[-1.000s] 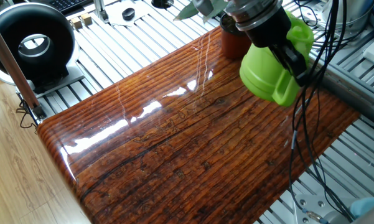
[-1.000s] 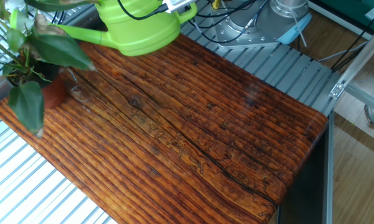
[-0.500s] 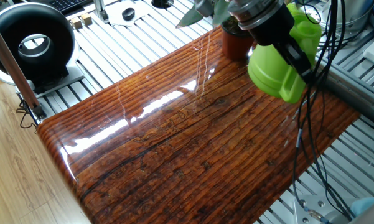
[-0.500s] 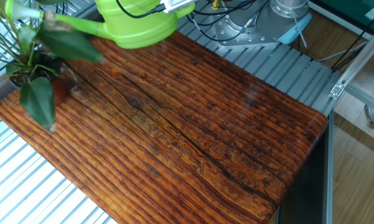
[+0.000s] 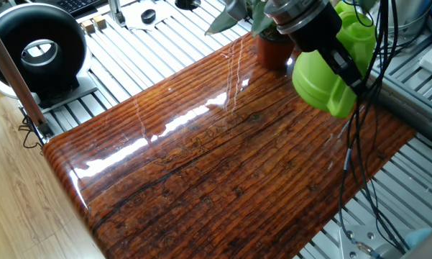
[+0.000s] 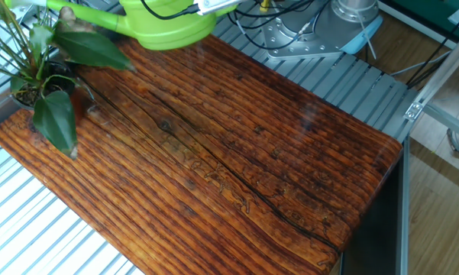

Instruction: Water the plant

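The plant stands at the wooden board's far corner: a terracotta pot (image 5: 272,50) with dark green leaves (image 5: 228,16). In the other fixed view the leaves (image 6: 84,50) hide most of the pot (image 6: 79,105). The lime-green watering can (image 5: 322,78) hangs in the air next to the pot. My gripper (image 5: 338,54) is shut on its handle. In the other fixed view the can (image 6: 168,23) sits at the top edge, tilted, with its spout (image 6: 76,9) reaching left over the leaves. There only a white part of the gripper shows.
The glossy wooden board (image 5: 201,165) lies on a slatted aluminium frame (image 6: 53,237). A black ring-shaped device (image 5: 36,50) stands at the far left. Cables (image 5: 363,151) hang beside the can. The metal arm base (image 6: 321,30) and small items (image 5: 147,16) sit beyond the board.
The can has moved up and closer to the plant, its spout now further over the leaves. The leaves have shifted.
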### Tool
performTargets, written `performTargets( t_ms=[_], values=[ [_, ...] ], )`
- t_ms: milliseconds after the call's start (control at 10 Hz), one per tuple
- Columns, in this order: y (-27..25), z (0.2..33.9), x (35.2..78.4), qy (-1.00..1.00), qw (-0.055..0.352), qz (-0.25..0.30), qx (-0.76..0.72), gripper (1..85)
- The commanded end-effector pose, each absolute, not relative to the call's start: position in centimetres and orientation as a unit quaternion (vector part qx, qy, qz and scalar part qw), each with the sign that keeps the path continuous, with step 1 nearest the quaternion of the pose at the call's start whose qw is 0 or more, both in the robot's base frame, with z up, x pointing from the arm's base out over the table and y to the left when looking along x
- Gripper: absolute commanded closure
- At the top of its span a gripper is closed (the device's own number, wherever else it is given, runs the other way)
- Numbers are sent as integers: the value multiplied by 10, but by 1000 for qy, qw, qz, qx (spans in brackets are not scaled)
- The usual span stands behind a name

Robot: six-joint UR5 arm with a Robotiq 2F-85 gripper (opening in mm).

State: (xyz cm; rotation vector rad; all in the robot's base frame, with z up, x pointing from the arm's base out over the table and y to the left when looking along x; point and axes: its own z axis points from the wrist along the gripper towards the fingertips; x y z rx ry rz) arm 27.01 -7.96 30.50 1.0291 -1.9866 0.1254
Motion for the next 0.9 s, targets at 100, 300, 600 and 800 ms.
performTargets(
  t_ms=[100, 300, 600, 800],
  values=[
    [-87, 312, 269, -795, 447, 67, 403, 843],
    [-83, 310, 269, -796, 444, 59, 407, 843],
    [-72, 306, 264, -800, 439, 54, 405, 843],
    [-72, 308, 263, -798, 439, 52, 410, 843]
  ],
)
